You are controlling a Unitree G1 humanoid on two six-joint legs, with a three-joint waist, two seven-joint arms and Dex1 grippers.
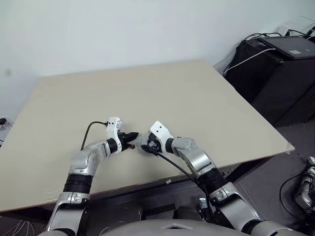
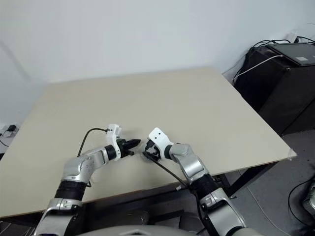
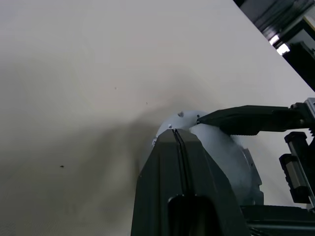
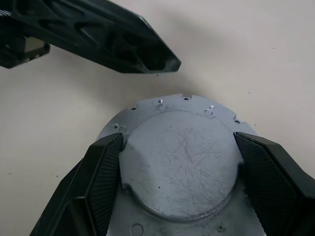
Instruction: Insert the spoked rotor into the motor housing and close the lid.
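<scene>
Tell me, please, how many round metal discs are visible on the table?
1. The lid, plain grey face up, lies near the front edge of the table between the fingers of the right gripper, beside the shut left gripper. Parts beneath may be hidden.

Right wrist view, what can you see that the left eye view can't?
The right wrist view gives the close-up: the scratched grey face of the lid, the little holes near its rim, and the right tool clamped on its raised middle. The left eye view gives the big picture: the whole table and the black boxes with cables beside it. Both show the shut left tool pointing towards the right tool, tip close to it.
</scene>
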